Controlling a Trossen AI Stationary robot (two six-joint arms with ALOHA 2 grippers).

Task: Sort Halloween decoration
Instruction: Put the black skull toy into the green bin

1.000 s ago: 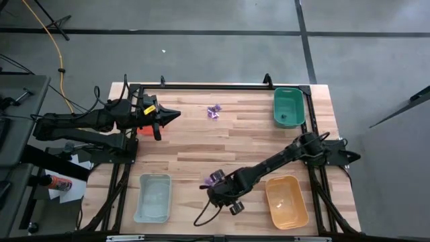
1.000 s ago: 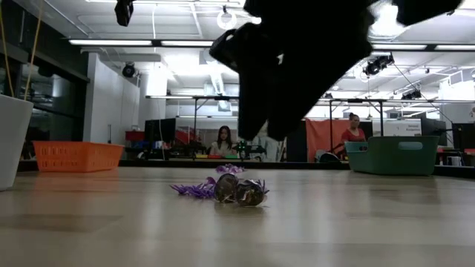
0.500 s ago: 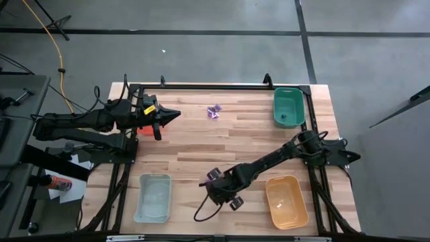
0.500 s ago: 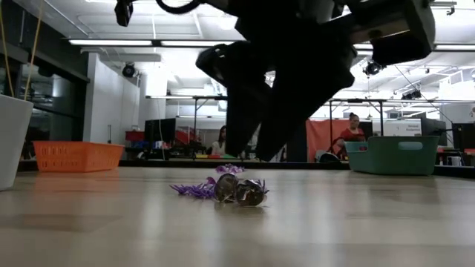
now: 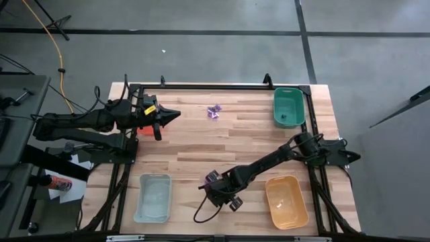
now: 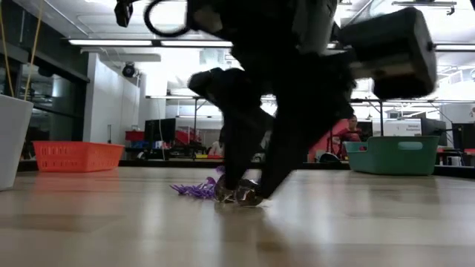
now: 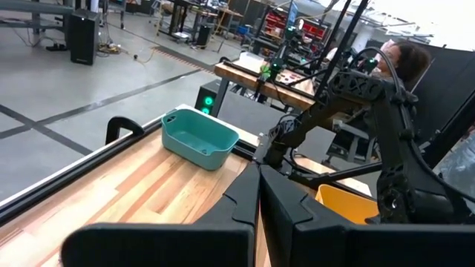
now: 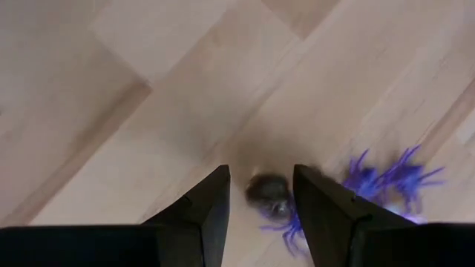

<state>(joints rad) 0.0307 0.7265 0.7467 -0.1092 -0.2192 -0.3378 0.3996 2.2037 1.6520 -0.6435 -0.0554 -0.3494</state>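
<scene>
- At the counter's [image 5: 201, 144] six o'clock edge, the right end effector [image 8: 260, 194] is spread apart around a dark decoration piece [image 8: 269, 191].
- Purple strands [image 8: 393, 178] should be excluded when closing.
- The left end effector [image 5: 176, 115] is kept together, at ten o'clock.

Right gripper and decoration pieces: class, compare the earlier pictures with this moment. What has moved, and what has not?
The right gripper has come down to the table, its open fingers now straddling a dark decoration piece beside a purple piece; nothing is held yet. The pieces have not moved. The left gripper, shut, stays by the red tray, and the far purple pieces lie as before.
</scene>
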